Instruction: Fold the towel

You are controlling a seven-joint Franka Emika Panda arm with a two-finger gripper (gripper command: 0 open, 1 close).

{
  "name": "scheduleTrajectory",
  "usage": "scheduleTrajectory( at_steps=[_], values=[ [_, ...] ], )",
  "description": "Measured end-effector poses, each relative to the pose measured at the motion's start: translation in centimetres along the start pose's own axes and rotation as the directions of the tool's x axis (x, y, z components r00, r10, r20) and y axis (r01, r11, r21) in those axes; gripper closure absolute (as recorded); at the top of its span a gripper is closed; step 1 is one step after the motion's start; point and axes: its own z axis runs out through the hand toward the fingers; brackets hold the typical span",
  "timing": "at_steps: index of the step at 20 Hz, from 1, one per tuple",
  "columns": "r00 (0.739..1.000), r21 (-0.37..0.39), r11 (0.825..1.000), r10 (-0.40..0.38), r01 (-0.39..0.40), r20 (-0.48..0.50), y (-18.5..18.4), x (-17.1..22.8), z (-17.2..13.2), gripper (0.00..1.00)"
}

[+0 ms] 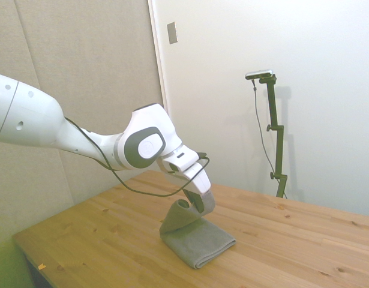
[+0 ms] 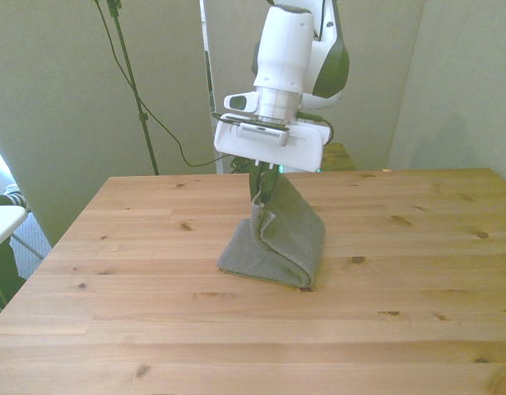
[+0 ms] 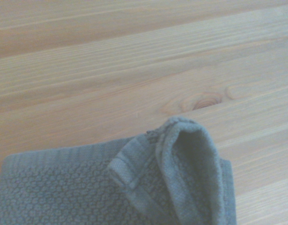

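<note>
Front view, frame centre: your gripper [image 2: 263, 183] is clamped on the towel [image 2: 277, 243] edge, lifted; carry it fully across before lowering to the surface [image 2: 154, 329].

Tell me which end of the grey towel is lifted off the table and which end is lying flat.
The end pinched in the gripper is lifted, pulled into a peak. The towel's other end, toward the front view's left, lies flat on the table.

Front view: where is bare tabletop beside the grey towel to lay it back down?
Bare wooden table lies on every side of the plain grey cloth towel: widest along the near edge and toward both side edges. Only the patch beneath the end effector is taken.
</note>
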Motion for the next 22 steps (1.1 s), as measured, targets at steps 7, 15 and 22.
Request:
scheduleTrajectory(
  at_steps=[7,15,22],
  values=[
    [1.000,0.006,1.000,0.029,-0.029,0.002,0.7,2.1,0.6,0.00],
    [0.998,0.046,0.999,0.026,-0.029,0.061,1.8,2.9,-2.1,0.00],
    [0.987,0.069,0.996,-0.071,0.061,0.147,7.4,-5.3,-6.6,0.00]
  ],
)
